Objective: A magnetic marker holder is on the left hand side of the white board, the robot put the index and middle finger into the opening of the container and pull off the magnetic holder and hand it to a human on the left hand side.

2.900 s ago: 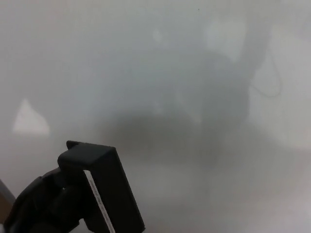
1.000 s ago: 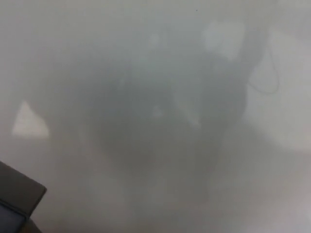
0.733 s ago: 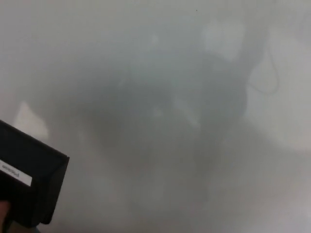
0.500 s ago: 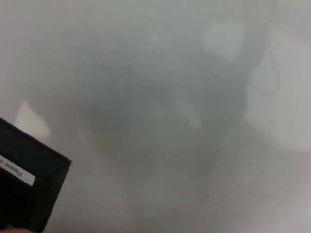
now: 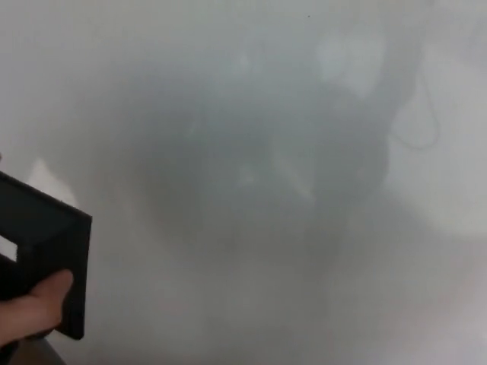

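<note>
Showing at lower left, black boxy magnetic holder (image 5: 42, 243) held by person's thumb (image 5: 34, 308); robot fingers unseen.

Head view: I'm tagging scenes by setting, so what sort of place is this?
Probably an office or classroom: a glossy whiteboard fills the view, dimly reflecting a dark shape, and a person's hand grips a black magnetic marker holder at lower left.

From my seat I count one black magnetic marker holder (image 5: 42, 251), cut off by the left edge. I count one person's hand (image 5: 30, 310), of which a single finger and a bit of palm show against the holder. I count one white board (image 5: 266, 91), filling everything else. Of the robot's own hands I count none.
</note>
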